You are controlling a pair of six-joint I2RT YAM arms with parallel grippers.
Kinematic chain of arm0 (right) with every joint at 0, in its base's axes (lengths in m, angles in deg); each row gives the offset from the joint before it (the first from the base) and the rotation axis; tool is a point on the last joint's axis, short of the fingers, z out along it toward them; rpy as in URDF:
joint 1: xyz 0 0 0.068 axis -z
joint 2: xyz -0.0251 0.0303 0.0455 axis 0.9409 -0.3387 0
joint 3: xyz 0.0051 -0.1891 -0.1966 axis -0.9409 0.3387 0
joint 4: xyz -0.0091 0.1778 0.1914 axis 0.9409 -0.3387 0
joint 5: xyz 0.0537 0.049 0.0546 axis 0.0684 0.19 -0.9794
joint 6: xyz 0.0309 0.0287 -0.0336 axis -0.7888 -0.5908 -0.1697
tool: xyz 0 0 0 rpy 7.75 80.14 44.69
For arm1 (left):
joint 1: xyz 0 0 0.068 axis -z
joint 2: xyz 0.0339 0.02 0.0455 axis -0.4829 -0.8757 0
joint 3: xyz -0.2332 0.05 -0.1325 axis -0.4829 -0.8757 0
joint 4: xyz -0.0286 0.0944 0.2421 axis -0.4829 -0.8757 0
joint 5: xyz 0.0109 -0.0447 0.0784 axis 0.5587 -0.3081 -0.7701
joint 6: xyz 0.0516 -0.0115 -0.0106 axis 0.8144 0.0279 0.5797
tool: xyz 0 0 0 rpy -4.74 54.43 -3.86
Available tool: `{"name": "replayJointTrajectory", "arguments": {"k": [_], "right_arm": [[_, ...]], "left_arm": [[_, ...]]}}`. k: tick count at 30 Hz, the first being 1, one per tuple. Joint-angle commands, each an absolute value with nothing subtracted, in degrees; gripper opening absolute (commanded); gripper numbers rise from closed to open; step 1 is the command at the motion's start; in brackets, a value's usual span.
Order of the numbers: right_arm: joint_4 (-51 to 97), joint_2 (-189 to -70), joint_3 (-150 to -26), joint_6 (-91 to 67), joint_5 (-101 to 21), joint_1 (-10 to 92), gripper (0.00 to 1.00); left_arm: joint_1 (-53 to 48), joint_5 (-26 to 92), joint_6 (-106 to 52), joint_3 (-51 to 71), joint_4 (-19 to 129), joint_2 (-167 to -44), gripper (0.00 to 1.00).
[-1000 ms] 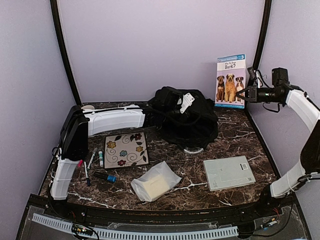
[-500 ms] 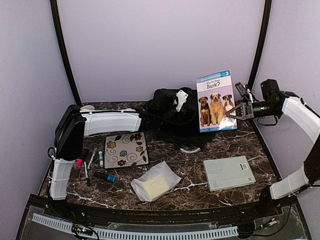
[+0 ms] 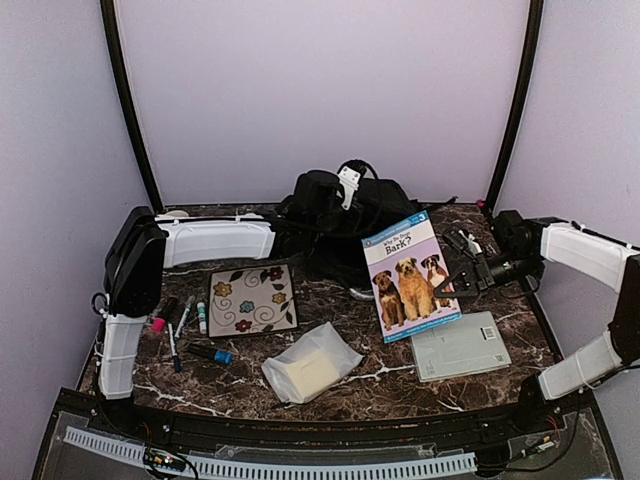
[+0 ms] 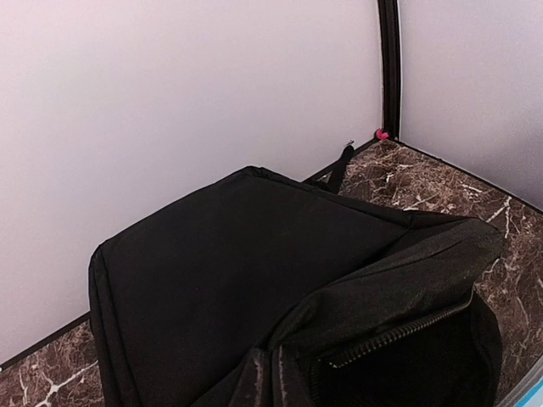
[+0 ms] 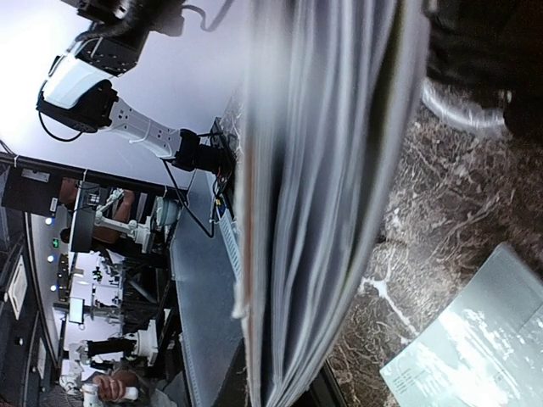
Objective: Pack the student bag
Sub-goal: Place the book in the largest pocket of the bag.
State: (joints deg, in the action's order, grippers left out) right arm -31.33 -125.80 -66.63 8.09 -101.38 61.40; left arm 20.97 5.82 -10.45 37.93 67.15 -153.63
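The student bag (image 3: 345, 225), black, stands at the back centre. My left gripper (image 3: 300, 215) is shut on the fabric at its top. In the left wrist view the bag (image 4: 221, 280) fills the lower middle, its zipped mouth gaping at the lower right, and my fingers (image 4: 254, 373) pinch a fold. My right gripper (image 3: 462, 275) is shut on the right edge of a dog picture book (image 3: 410, 275), held tilted above the table just in front and right of the bag. The right wrist view shows the book's pages (image 5: 322, 212) edge-on.
A floral pad (image 3: 251, 299), markers (image 3: 185, 315), a glue stick (image 3: 201, 318) and a blue-capped pen (image 3: 210, 353) lie at the left. A plastic pouch (image 3: 310, 365) lies front centre. A grey-white flat box (image 3: 458, 345) lies under the book's near corner.
My right arm has swung the book down and left from the back wall to just in front of the bag. The left arm has drawn the bag's edge slightly left.
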Motion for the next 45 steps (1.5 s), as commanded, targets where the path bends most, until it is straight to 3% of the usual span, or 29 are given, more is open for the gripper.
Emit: {"name": "replayJointTrajectory", "arguments": {"k": [1, 11, 15, 19, 28, 36, 43, 45], "right_arm": [[-23.7, -127.1, -64.2, 2.4, -103.6, 60.1, 0.0], [-13.4, -144.5, -71.8, -2.9, -103.0, 57.9, 0.0], [-23.3, -155.6, -82.4, 4.8, -106.3, 56.2, 0.0], [-23.2, -160.7, -86.1, 2.1, -106.5, 56.0, 0.0], [9.2, -163.3, -83.6, -31.0, -101.1, 56.0, 0.0], [16.0, -174.0, -92.7, -36.1, -97.3, 56.2, 0.0], [14.7, -171.9, -91.2, -31.8, -90.3, 57.1, 0.35], [14.8, -169.2, -88.5, -31.1, -90.3, 57.0, 0.41]], "left_arm": [[20.4, 5.4, -11.9, 39.3, 72.4, -147.8, 0.0], [21.5, 12.1, -16.2, 32.2, 74.4, -142.1, 0.0], [23.0, 12.6, -14.8, 30.0, 75.0, -140.6, 0.0], [24.0, 13.7, -13.8, 28.1, 75.7, -139.5, 0.0], [25.4, 16.0, -13.1, 27.0, 75.4, -139.5, 0.0], [26.3, 16.5, -11.3, 28.2, 73.3, -139.7, 0.0], [26.3, 14.1, -10.8, 26.5, 75.0, -140.0, 0.0], [26.3, 13.8, -11.3, 25.4, 76.1, -139.8, 0.0]]}}
